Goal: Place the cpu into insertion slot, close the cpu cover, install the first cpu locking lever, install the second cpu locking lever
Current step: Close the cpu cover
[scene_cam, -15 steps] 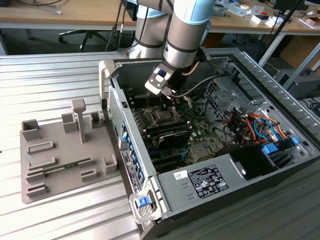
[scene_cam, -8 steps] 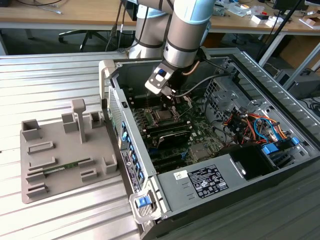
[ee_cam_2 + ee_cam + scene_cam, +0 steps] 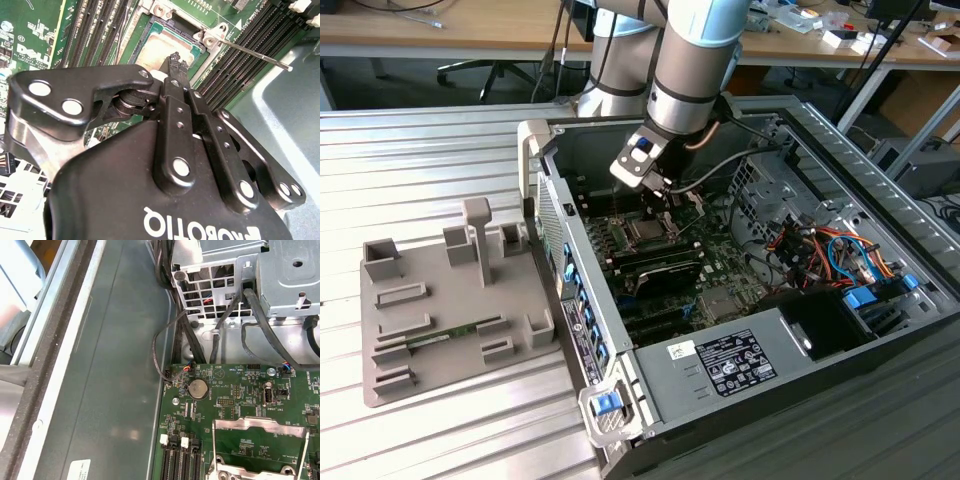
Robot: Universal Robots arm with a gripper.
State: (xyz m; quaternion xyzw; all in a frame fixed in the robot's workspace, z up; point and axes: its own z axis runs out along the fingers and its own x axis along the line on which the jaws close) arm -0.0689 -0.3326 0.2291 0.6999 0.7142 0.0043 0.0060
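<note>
Steel-grey, one open computer case (image 3: 840,150) holds one green motherboard (image 3: 720,270); one fixture tray (image 3: 390,340) lies at its nine o'clock in the exterior view. One gripper (image 3: 175,59), fingertips pinched together and empty, hangs at the edge of the one cpu (image 3: 160,50), which is seated in the insertion slot (image 3: 175,29); whether they touch is unclear. One cpu cover (image 3: 260,424), partly cut off, shows green board through its cut-out. One locking lever (image 3: 255,54) juts free.

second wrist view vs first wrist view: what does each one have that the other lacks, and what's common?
Second wrist view: the gripper, fingers together, close to the cpu lying in the insertion slot, plus a thin metal lever. First wrist view: the cpu cover frame, a coin cell and a metal cage. Both: the green motherboard and black memory slots.
</note>
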